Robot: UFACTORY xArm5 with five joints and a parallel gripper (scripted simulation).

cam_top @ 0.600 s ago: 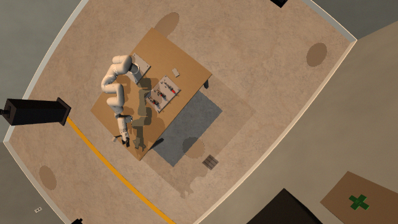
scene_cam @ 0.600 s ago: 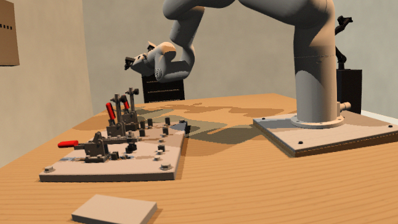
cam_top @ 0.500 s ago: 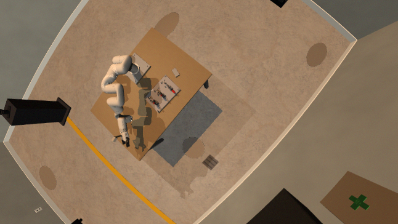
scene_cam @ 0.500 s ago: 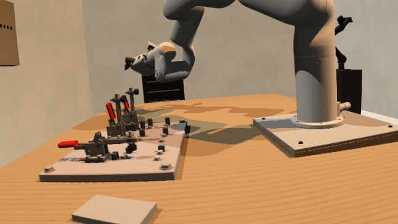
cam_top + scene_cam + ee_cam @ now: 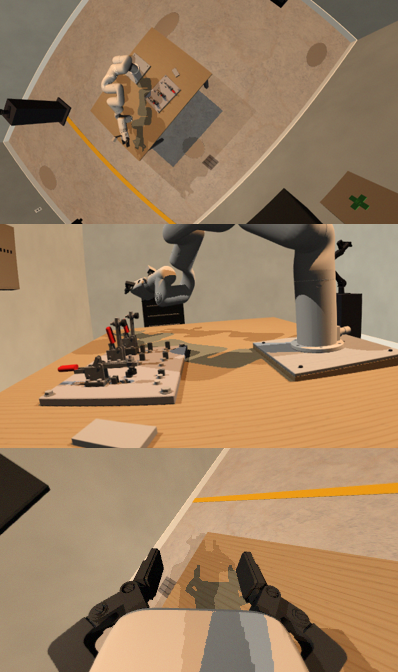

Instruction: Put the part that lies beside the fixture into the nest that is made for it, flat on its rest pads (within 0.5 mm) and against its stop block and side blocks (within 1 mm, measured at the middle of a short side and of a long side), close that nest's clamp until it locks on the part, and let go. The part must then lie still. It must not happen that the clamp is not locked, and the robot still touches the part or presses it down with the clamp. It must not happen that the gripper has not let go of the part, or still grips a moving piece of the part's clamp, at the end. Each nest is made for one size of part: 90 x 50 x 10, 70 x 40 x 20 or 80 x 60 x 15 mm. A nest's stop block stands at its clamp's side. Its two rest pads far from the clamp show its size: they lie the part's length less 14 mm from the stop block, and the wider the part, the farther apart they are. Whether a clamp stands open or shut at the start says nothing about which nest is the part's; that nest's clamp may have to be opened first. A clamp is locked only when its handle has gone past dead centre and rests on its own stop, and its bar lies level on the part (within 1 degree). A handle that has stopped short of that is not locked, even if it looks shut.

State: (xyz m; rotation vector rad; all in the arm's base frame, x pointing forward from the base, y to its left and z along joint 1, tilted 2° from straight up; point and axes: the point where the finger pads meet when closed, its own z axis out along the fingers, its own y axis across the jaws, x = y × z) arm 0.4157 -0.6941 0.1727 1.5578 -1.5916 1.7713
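Exterior view: on your brown wooden counter [image 5: 182,66] [image 5: 246,396] [image 5: 320,583], flat beige rectangular part [image 5: 175,72] [image 5: 114,433] in front, apart from the pale rectangular fixture plate [image 5: 167,99] [image 5: 111,393] behind. On that plate, three dark metal clamps with red handles, one behind another. To your right, well apart, pale square base plate [image 5: 146,66] [image 5: 308,365].
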